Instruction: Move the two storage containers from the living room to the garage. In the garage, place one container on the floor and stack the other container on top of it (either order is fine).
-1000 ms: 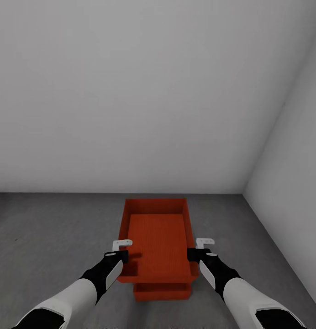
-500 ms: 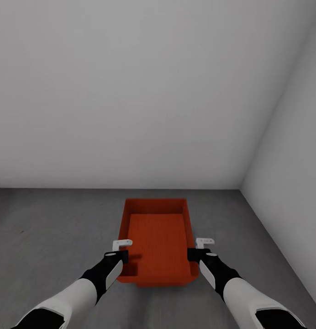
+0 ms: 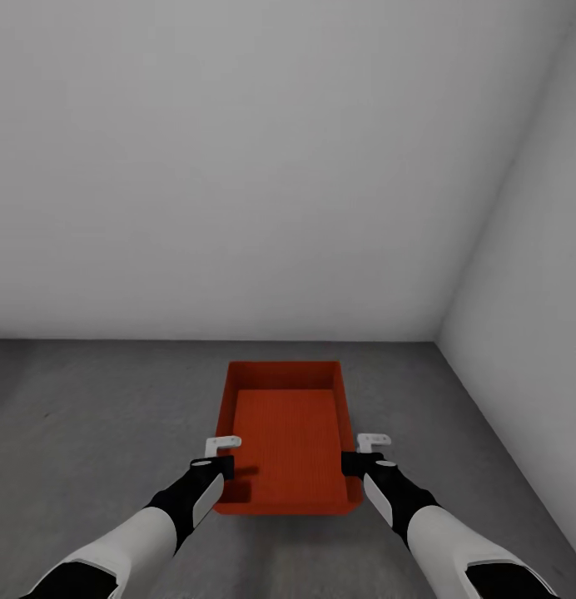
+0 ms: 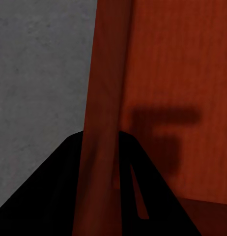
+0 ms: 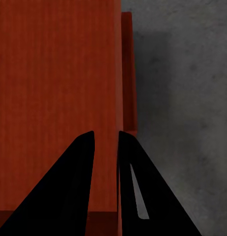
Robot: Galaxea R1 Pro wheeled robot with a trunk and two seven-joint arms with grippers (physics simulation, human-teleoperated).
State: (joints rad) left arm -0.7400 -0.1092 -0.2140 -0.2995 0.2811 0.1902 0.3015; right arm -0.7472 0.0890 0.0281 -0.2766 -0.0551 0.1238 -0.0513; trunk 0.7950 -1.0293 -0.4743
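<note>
Head view: left gripper [image 3: 224, 455] and right gripper [image 3: 363, 453] each clamped a side wall of the container [image 3: 285, 445], long axis pointing away, above another container [image 5: 128, 73].

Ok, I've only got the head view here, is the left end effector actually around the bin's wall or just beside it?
Observer: Around it. In the left wrist view, the left end effector has one finger on each side of the upper container's side wall.
Operator: And the right one?
Observer: Same there. The right end effector straddles the opposite wall, one finger inside and one outside.
Operator: Any sign of the second bin?
Observer: Yes. The right wrist view shows a narrow strip of the lower container just outside the upper one's wall, against the grey floor.
</note>
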